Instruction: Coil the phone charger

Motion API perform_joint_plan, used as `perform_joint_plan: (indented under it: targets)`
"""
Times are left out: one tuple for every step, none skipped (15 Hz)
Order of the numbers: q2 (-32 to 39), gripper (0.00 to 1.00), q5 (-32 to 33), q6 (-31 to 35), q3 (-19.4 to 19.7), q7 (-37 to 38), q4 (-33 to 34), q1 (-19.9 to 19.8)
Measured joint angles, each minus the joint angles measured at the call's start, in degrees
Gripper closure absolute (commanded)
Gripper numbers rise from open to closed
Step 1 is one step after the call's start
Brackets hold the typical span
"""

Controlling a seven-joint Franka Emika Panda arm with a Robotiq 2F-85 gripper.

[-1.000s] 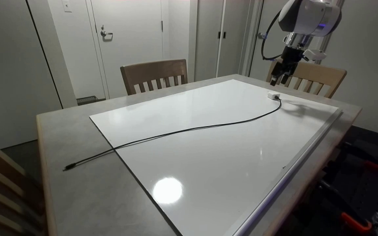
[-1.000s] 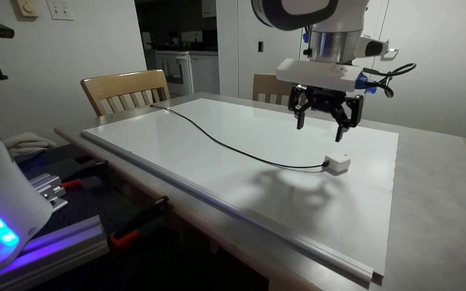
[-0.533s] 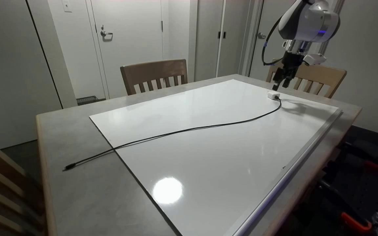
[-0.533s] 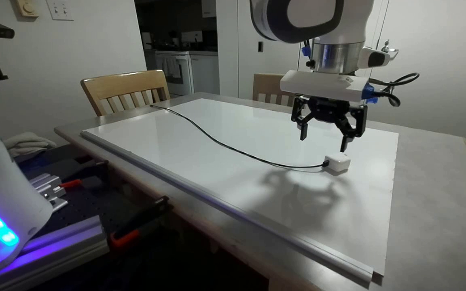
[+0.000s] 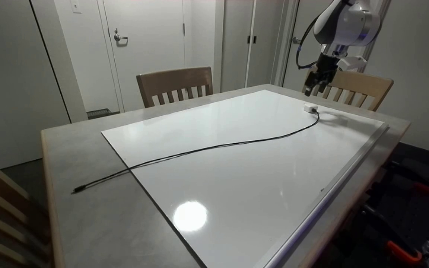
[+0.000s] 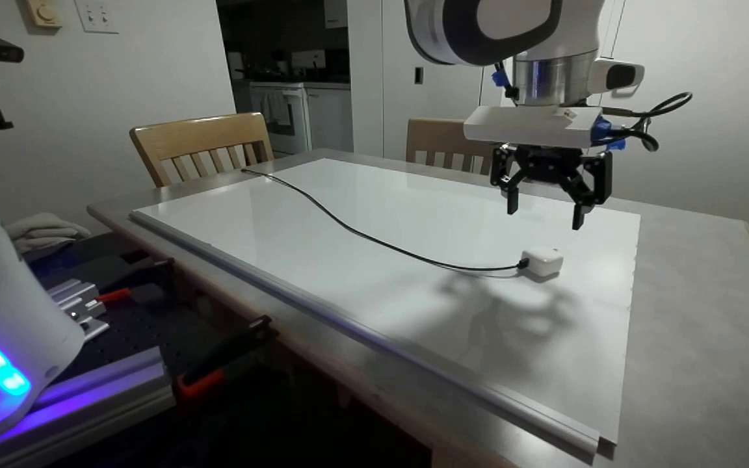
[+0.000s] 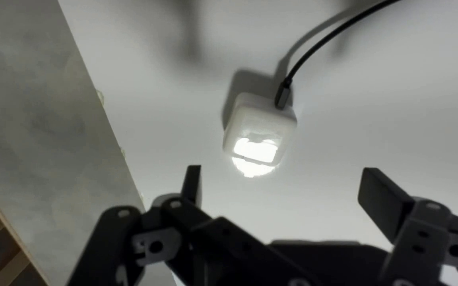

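Observation:
The phone charger's thin black cable (image 5: 251,142) lies in a loose S across the white board in both exterior views. Its free plug (image 5: 79,189) rests on the bare tabletop beyond the board. At the opposite end the cable enters a white power block (image 6: 542,262), which also fills the middle of the wrist view as a glossy white block (image 7: 261,121) with the black connector (image 7: 283,95) in one side. My gripper (image 6: 545,219) hangs above the block, pointing down, fingers wide apart and not touching it. Nothing sits between the fingertips (image 7: 384,202).
The white board (image 5: 207,186) covers much of the grey table (image 6: 686,305), with a raised metal rail (image 6: 374,341) along one edge. Wooden chairs (image 6: 202,140) stand around the table. The robot base (image 6: 10,312) and clamps (image 6: 225,351) are beside it.
The gripper first dipped toward the white block, then rose again and shifted sideways, rightward in the view that shows the robot base. Cable and block have stayed put; the fingers remain apart.

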State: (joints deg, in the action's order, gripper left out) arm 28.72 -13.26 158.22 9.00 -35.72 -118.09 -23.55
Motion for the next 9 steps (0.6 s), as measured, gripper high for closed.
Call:
perform_joint_plan:
  targets:
    - [0.75, 0.0, 0.01, 0.45, -0.3, 0.68, 0.77, -0.61]
    - [1.55, 0.0, -0.07, 0.81, -1.07, 0.93, 1.56, -1.73]
    - [2.45, 0.0, -0.33, 1.1, -2.32, 0.95, 2.33, -3.3]
    - [3.27, 0.0, -1.0, 1.15, -4.05, 0.83, 3.16, -5.3]
    - [4.0, 0.0, -1.95, 1.13, -6.01, 0.58, 3.89, -7.45]
    - [4.55, 0.0, -3.1, 1.04, -8.02, 0.09, 4.6, -9.58]
    - [4.94, 0.0, -4.11, 0.92, -9.91, -0.53, 5.2, -11.59]
    - [5.06, 0.0, -4.9, 0.66, -11.56, -1.05, 5.64, -13.37]
    - [5.05, 0.0, -5.4, -0.04, -12.79, -1.31, 6.05, -14.78]
